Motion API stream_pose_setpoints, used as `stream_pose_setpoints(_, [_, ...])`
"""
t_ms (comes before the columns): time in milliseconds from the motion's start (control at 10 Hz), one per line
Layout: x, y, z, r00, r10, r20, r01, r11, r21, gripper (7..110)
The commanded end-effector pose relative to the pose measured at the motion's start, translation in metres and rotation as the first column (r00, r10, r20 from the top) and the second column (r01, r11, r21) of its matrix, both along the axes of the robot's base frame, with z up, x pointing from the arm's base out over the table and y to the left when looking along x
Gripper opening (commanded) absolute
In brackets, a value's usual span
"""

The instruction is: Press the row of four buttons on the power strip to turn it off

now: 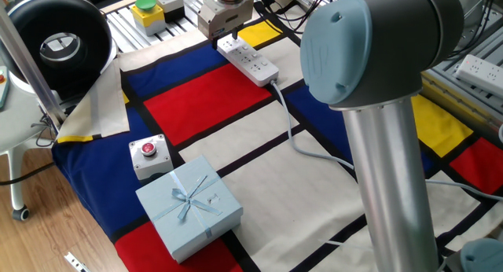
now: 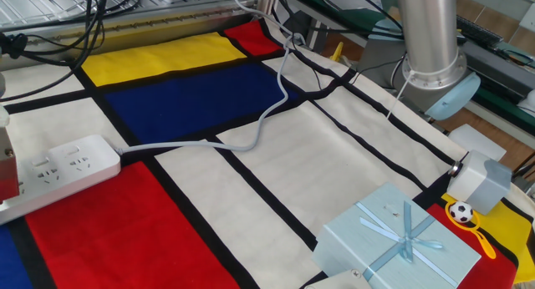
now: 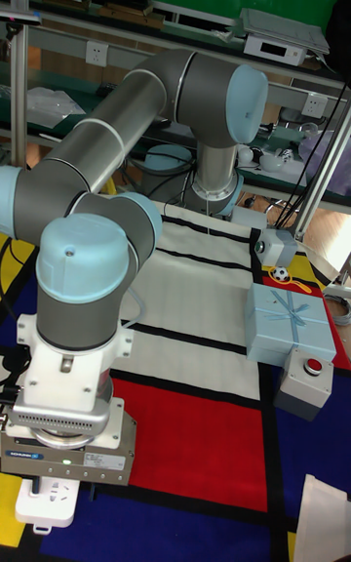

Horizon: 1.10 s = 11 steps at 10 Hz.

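Observation:
The white power strip (image 1: 248,60) lies slantwise on the checked cloth, and its grey cord (image 1: 292,134) trails toward the arm's base. My gripper (image 1: 218,39) hangs over the strip's far end, close above it or touching it. From the other side the strip (image 2: 60,174) reaches the left edge, where part of the gripper (image 2: 7,168) covers its end. Two pale buttons (image 2: 71,149) show along its far edge; the rest are hidden. In the tall view the gripper's body hides most of the strip (image 3: 47,505). One view shows both fingertips.
A pale blue gift box (image 1: 189,205) and a red button in a grey housing (image 1: 148,152) sit at the near left. A green button in a yellow housing (image 1: 146,12) stands behind the cloth. Another white socket strip (image 1: 479,71) lies at the right. The arm's elbow (image 1: 369,44) fills the foreground.

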State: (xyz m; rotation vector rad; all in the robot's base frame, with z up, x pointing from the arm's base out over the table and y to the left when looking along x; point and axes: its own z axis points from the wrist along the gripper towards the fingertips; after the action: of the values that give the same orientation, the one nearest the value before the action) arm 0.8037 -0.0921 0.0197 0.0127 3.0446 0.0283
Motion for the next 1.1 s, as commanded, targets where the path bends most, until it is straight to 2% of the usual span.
stream_pose_setpoints(0, [0.0004,-0.0009,0.0003,1.000,-0.003,0.001,0.003,1.000,0.006,66])
stream_pose_setpoints(1000, [0.0039,-0.0001,-0.0055,1.000,0.004,0.006,-0.004,1.000,0.015,66])
